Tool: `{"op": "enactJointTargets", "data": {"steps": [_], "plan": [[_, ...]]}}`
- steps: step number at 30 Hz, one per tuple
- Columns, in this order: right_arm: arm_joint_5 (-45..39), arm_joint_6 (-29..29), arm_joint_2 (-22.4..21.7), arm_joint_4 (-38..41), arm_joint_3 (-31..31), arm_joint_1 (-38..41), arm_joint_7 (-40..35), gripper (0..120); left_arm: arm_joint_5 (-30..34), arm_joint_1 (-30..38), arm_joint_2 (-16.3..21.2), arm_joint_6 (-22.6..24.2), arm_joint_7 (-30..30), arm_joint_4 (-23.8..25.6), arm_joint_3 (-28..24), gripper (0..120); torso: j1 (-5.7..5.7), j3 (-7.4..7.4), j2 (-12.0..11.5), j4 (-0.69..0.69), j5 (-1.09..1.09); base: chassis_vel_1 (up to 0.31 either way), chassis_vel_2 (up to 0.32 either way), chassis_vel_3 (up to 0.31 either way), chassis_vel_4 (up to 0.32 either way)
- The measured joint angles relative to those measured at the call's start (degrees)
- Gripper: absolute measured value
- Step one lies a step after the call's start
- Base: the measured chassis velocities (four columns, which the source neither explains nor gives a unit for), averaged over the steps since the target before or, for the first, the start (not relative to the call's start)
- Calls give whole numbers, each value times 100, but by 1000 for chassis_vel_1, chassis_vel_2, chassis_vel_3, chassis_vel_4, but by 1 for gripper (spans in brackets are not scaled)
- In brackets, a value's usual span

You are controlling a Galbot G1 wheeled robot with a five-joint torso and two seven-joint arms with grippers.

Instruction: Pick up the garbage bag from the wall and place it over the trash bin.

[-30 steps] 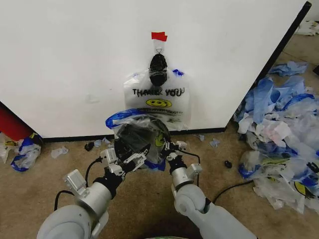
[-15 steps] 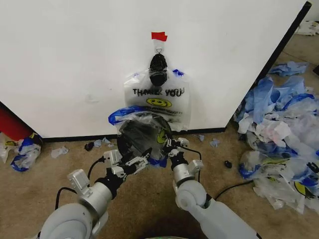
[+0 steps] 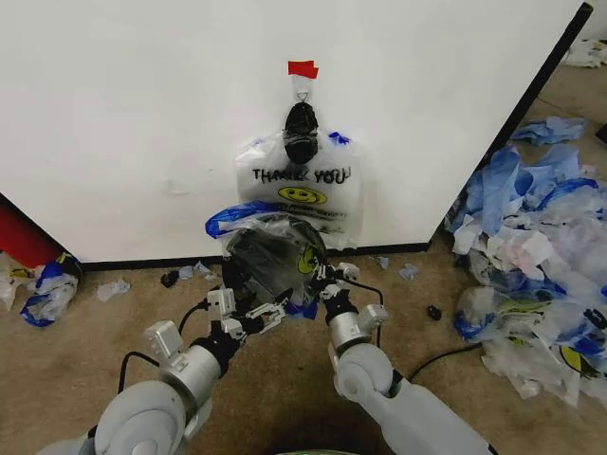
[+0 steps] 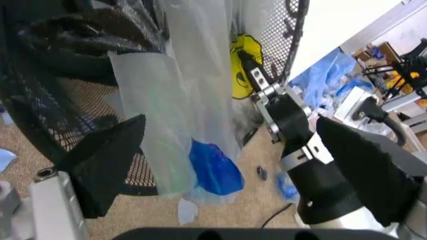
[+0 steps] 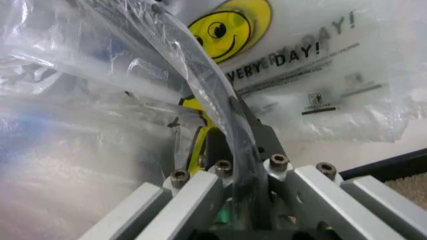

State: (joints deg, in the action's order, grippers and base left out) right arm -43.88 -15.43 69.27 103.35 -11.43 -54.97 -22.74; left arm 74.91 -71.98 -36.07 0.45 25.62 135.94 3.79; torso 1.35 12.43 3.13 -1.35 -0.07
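The small round black mesh trash bin (image 3: 270, 261) stands on the tan carpet floor (image 3: 114, 322) below the large flat white wall (image 3: 142, 114), with a thin see-through plastic garbage bag (image 3: 248, 223) with blue handles draped over its rim. The right gripper (image 3: 324, 282) has its jaws clenched on the bag film beside the bin's rim. The left gripper (image 3: 251, 313) sits just before the bin, jaws spread, with the hanging bag film between them. A second "THANK YOU" smiley bag (image 3: 302, 185) hangs on the wall beyond both jaws, under a red tape piece (image 3: 303, 68).
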Motion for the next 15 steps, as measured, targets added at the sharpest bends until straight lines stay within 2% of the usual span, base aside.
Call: {"op": "enactJointTargets", "data": {"steps": [15], "plan": [[13,1,-27,-53,12,-13,24,0,-130,-191,56,14,146,-46,133,100,0,0,0,0,0,0,0,0,0]]}}
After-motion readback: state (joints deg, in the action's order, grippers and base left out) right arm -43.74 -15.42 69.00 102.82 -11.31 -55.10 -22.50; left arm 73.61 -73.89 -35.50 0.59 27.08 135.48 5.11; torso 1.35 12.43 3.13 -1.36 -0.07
